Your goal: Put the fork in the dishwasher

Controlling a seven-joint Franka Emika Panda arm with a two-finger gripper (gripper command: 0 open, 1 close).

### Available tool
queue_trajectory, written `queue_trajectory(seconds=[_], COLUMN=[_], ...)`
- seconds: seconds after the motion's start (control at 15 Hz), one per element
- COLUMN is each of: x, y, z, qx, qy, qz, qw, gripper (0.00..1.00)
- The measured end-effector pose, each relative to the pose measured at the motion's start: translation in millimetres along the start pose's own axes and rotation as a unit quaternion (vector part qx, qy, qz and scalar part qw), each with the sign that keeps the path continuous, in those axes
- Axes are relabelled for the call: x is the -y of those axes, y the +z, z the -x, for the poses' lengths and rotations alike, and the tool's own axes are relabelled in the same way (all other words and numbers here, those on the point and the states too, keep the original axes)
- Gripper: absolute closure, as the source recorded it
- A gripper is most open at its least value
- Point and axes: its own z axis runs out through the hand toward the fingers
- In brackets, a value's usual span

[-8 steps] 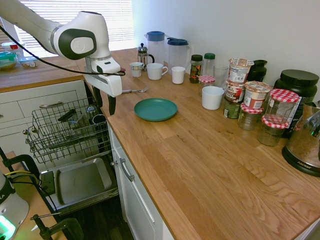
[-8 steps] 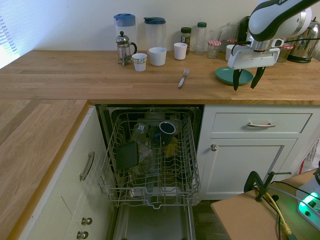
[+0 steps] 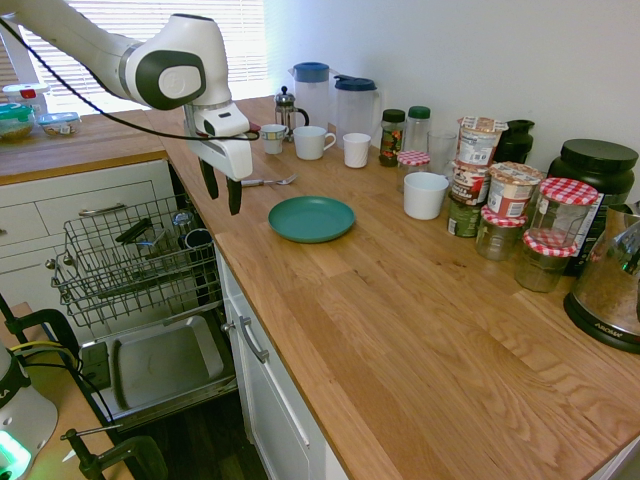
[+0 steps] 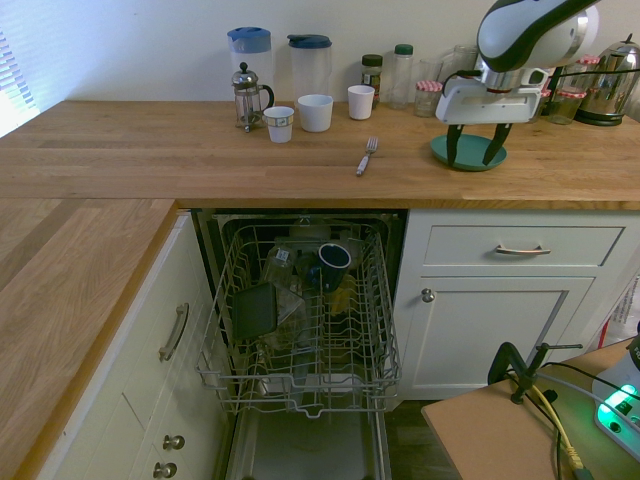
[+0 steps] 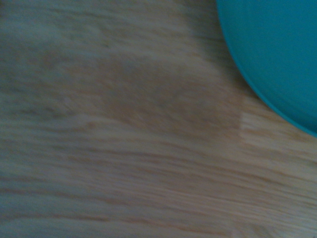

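The fingers (image 4: 472, 148) hang spread wide, holding nothing, above the wooden countertop (image 4: 300, 175).

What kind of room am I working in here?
Most likely a home kitchen: a dishwasher stands open with its rack out under a wooden counter, and a French press and a kettle sit on top.

Two exterior cameras share the counter (image 4: 300, 170); the wrist's looks closely at it.
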Motion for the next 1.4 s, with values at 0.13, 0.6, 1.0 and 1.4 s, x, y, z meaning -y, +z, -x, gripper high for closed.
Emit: queue_trajectory(seconds=[0.13, 0.6, 1.0, 1.4], x=[38, 153, 185, 193], y=[-2, 13, 33, 49], z=[5, 17, 13, 1], qx=[0.0, -0.016, -0.041, -0.047], qy=[0.039, 0.132, 0.22, 0.27], qz=[-0.006, -0.021, -0.02, -0.019], qw=[0.999, 0.991, 0.974, 0.961], gripper=[0.0, 0.0, 0.0, 0.0])
